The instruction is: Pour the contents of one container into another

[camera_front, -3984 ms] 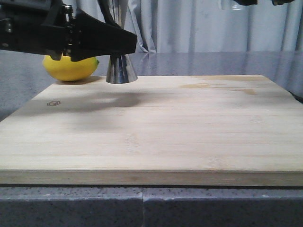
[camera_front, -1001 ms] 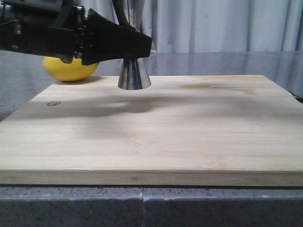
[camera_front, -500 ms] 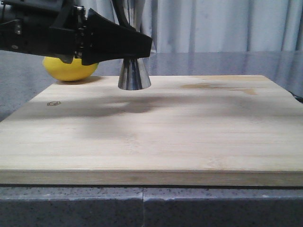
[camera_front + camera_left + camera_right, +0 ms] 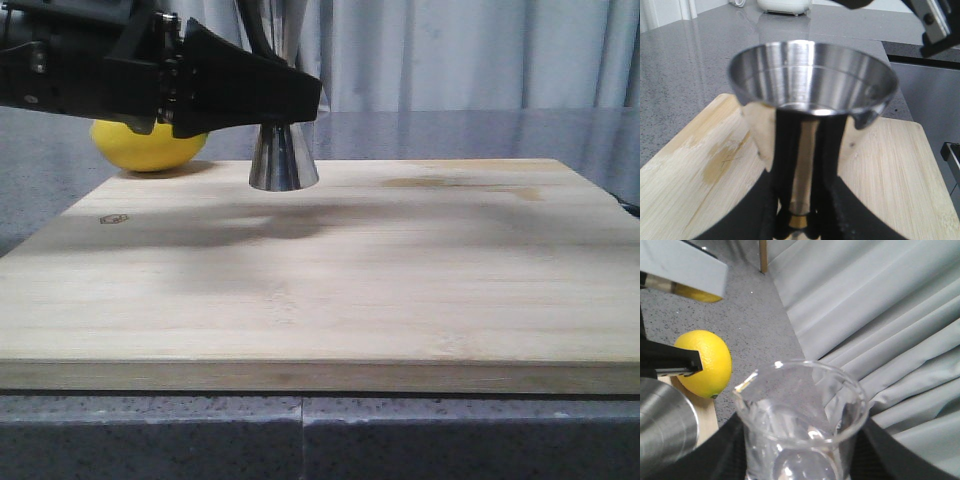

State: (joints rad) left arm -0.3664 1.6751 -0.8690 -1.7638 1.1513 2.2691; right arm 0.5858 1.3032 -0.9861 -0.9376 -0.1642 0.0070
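Presently catalogued, front view unless noted.

Left gripper (image 4: 300,98): black, reaching in from the upper left of the frame, fingers closed on the waist of the steel jigger (image 4: 284,158). The left wrist view shows dark fingers (image 4: 832,165) pressed to either side of the narrow stem, gold band at the lower centre.

Steel jigger: upright, lower cone held just above the far part of the wooden cutting board (image 4: 330,290), left of centre. Its open upper cup fills the centre of the left wrist view (image 4: 812,80); the inside looks bare and shiny.

Glass beaker (image 4: 800,425): clear, seen only in the right wrist view, lower centre of the frame, mouth open towards the camera. Dark fingers (image 4: 730,450) of the right gripper (image 4: 802,460) bear on both its sides, clamped on it. Contents cannot be told.

Lemon (image 4: 148,145): yellow, upper left, lying on the board's far left corner, partly hidden by the left gripper. Also at the left of the right wrist view (image 4: 704,362).

Curtain (image 4: 470,55): pale grey folds across the background.
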